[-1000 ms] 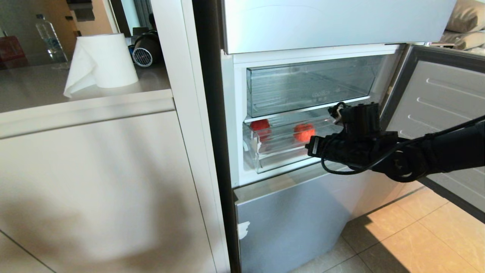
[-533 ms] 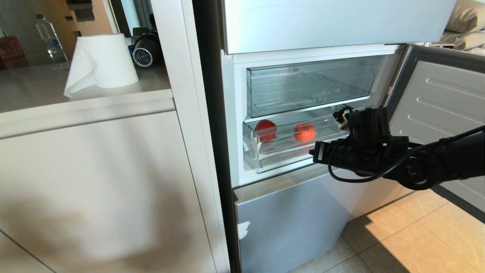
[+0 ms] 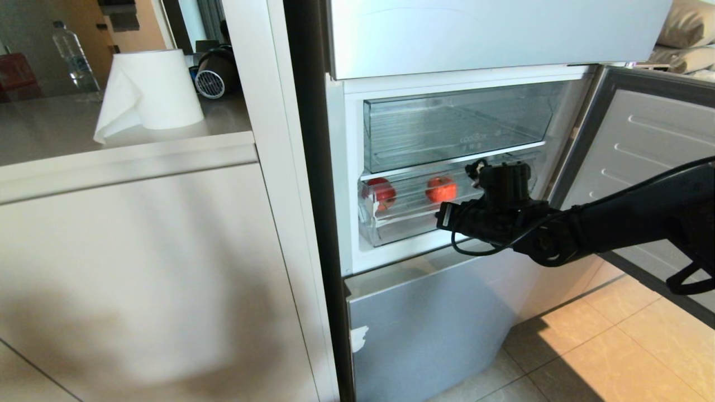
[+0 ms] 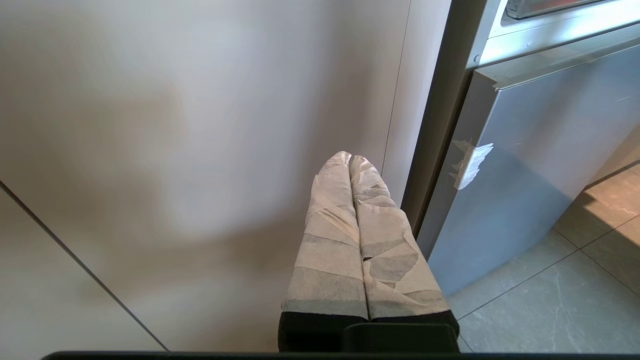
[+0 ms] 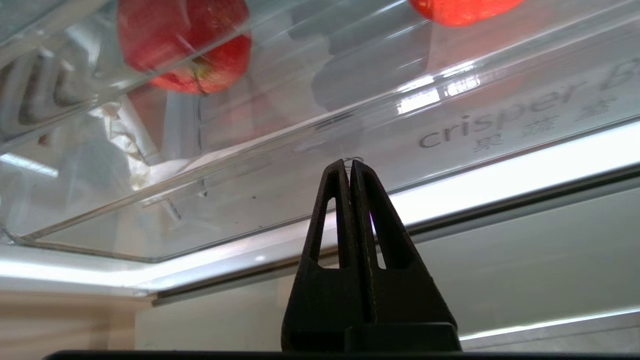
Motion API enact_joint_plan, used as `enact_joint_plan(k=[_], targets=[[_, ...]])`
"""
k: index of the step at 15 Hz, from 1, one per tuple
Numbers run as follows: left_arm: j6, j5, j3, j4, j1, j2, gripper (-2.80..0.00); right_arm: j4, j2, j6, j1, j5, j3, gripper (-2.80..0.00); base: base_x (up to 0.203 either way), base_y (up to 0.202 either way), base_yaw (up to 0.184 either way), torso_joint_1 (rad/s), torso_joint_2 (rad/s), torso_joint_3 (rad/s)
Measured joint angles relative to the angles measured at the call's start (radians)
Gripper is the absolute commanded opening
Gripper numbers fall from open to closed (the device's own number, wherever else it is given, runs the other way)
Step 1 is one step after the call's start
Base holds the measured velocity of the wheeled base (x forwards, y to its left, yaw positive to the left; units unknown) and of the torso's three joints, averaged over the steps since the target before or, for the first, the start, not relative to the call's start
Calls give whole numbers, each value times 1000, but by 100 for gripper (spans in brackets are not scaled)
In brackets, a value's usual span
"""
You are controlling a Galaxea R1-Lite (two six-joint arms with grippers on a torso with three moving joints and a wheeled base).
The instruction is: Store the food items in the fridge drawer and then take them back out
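Observation:
Two red food items [image 3: 381, 191] [image 3: 441, 190] lie side by side in the clear fridge drawer [image 3: 402, 226], on the open fridge's lower shelf. My right gripper [image 3: 441, 219] is shut and empty, its tips at the drawer's front wall near the middle. From the right wrist, the shut tips [image 5: 349, 165] meet the clear front [image 5: 250, 175]; a red item with a stem [image 5: 185, 45] and an orange-red one [image 5: 460, 12] show through it. My left gripper [image 4: 350, 159], its fingers wrapped in tape, hangs shut and empty low by the cabinet side.
A taller clear bin [image 3: 452, 125] sits above the drawer. The fridge door [image 3: 642, 151] stands open at the right, behind my right arm. A closed lower door [image 3: 435, 318] is below. The counter at left holds a paper roll [image 3: 156, 89] and a bottle [image 3: 70, 56].
My right arm drew back to the right, then pushed left against the drawer front. The drawer slid further into the fridge, carrying both food items with it.

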Motion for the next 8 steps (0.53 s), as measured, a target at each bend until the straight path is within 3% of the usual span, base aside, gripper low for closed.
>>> enact_joint_plan(k=[4,8], targets=[[0,0,0,0,0,0,-280,-27,-86,17,13,1,163,-280,0,0,0,0,0,0],[0,0,0,0,0,0,-280,-11,-438,-15,47,-9,427,-280,0,0,0,0,0,0]])
